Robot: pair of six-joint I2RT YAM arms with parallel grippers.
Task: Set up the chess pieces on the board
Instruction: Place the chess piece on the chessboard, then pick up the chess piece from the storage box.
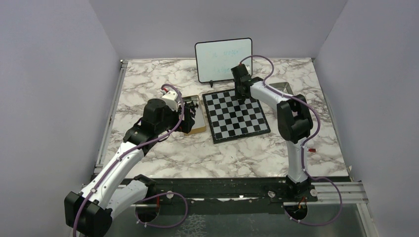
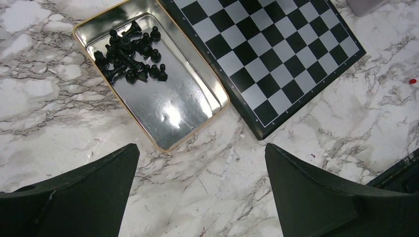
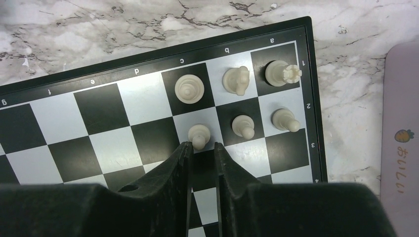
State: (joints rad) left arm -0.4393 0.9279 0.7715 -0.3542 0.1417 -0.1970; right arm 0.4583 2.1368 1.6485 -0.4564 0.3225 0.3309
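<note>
I am standing by the marble table (image 1: pixel 163 148), and the board (image 1: pixel 237 121) is lying flat on it, just beside a shiny tin (image 2: pixel 163 106). The left gripper (image 2: pixel 201 153) is hanging over the table near the tin, its jaws standing wide and holding nothing. The right gripper (image 3: pixel 202 148) is reaching down over the far edge of the board. Its jaws are sitting narrow, only a little apart.

Six white pieces (image 3: pixel 243 126) are standing in one corner, three at the back and three in front. The black pieces (image 2: pixel 129 57) are lying in a heap in the tin.

The head of one pawn (image 3: pixel 199 133) is poking into the narrow gap. I am seeing a dark slit beside it, so I am guessing it is not being squeezed.

Here is what is worrying me. A finger is sitting very close to that pawn. If the arm is sliding away sideways, it could be tipping the pawn into its neighbour. If the jaws are not opening enough, the pawn could be lifting up too and falling.
</note>
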